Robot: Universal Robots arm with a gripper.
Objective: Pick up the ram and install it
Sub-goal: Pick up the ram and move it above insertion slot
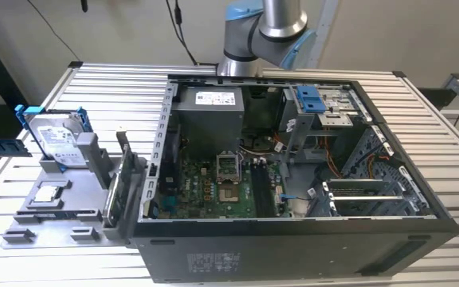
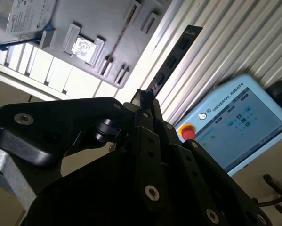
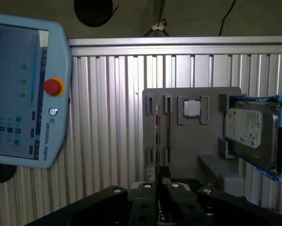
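While the gripper (image 2: 143,98) pinches the ram (image 2: 171,61) by one end, well above the tray (image 3: 192,150), the stick juts out unsupported. Any tilt or slip could jam it against the case (image 1: 293,245) or skew it in its slot (image 1: 260,185).

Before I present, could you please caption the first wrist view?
Pincer over slatted table: grey fixture plate, blue-framed hard drive and teach pendant.

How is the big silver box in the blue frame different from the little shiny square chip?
The silver hard drive in its blue frame is much bigger than the small square silver chip. The drive stands upright; the chip lies flat. Both sit on the grey holder plate.
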